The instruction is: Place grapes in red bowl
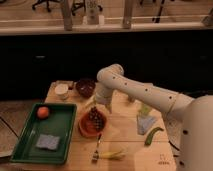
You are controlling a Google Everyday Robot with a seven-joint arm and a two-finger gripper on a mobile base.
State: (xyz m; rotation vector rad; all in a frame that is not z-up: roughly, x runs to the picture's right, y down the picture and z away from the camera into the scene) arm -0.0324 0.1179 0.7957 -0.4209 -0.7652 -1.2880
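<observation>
At the bottom centre of your frame, 1 fork lies on the wooden table (125, 136). Left of it, the green plastic tray (30, 150) holds a blue sponge (47, 142) and a round orange fruit (43, 112). At centre, the dark purple grapes (95, 117) sit inside the red round bowl (88, 132). The gripper (101, 104) hangs just above them; you cannot tell whether it is apart or closed. Further back stands a dark brown bowl (85, 88).

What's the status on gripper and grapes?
Gripper low over the red bowl's far side. Grapes lying in the red bowl. Fork just in front of it, dark bowl behind; neither blocks.
</observation>
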